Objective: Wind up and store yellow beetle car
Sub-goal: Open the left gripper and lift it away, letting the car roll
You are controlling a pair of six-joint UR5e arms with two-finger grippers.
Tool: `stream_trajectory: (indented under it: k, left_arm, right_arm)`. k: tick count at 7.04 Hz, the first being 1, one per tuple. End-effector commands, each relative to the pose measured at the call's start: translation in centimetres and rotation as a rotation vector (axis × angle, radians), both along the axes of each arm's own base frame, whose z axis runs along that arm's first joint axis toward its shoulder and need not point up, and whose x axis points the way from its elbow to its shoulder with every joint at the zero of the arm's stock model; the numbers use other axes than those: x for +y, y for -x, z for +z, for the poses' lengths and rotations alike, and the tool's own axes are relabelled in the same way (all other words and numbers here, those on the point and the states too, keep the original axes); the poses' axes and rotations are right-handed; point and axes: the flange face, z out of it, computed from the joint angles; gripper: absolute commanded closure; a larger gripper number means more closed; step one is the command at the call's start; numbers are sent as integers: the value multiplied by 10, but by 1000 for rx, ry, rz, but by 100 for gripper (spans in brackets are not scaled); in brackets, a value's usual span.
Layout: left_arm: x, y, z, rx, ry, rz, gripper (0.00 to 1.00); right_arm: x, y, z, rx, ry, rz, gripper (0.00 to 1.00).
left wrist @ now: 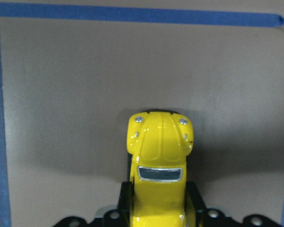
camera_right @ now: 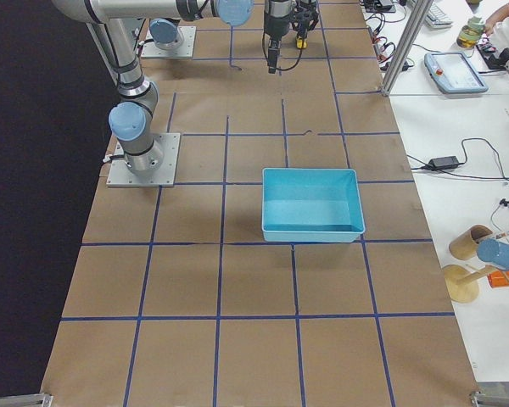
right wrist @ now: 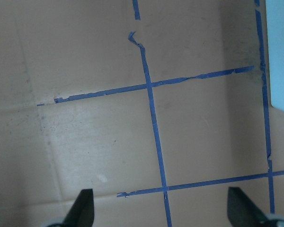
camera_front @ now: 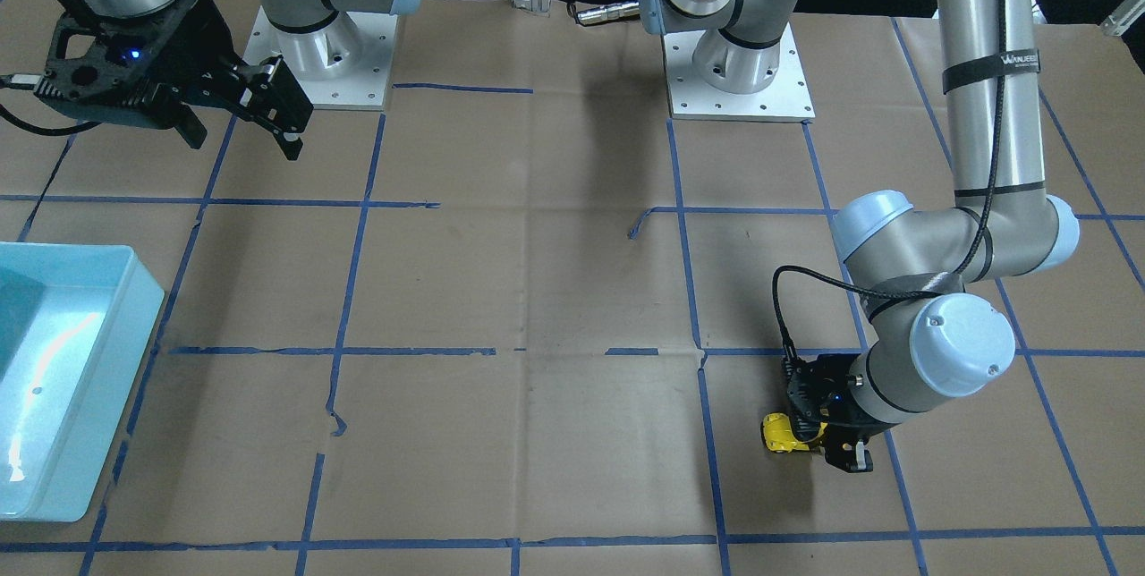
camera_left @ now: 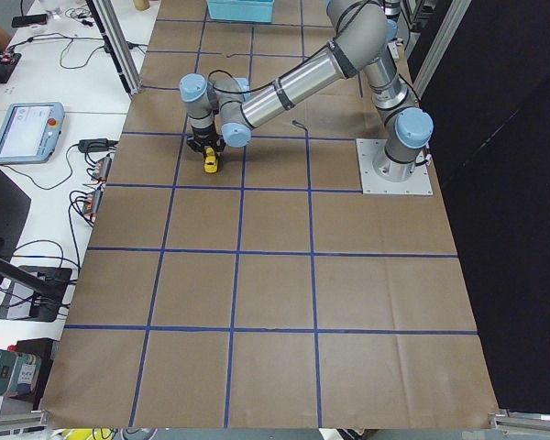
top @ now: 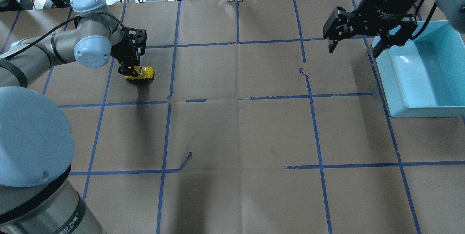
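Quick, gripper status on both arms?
left gripper: opening around the yellow beetle car, which sits on the table.
right gripper: open, holding nothing.

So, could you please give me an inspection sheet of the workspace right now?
Surface: table, brown paper with a blue tape grid, torn in places.
Job's things: yellow beetle car at the table's left; blue bin at its right, nothing seen inside.
Clutter: nothing seen.
Tools: left tool opening around the car; right tool open, empty, beside the bin.
Cables: black cable at the left wrist.
Surroundings: teach pendant on the side bench.
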Motion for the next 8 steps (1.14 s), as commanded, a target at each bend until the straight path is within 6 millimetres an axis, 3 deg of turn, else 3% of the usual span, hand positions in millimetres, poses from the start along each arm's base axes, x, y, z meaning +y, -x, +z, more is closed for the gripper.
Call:
stream_trajectory:
  k: [1, 2, 3, 6, 8]
  left_arm:
    - [0, 8, 33, -2, 11, 29, 1]
    - [13, 18, 72, 10, -23, 102, 1]
    - [32, 42, 118, 6, -22, 184, 1]
    - [93, 135, 237, 16, 69, 797, 1]
    - [131, 145, 291, 20, 78, 1210, 1]
  right_arm:
    - [0, 0, 0, 0, 0, 0, 0]
    - [0, 0, 0, 0, 0, 0, 0]
    - [0, 0, 0, 0, 0, 0, 0]
    - [-1, 0, -1, 0, -2, 0, 0]
    - [1, -2, 3, 0, 5, 8, 0]
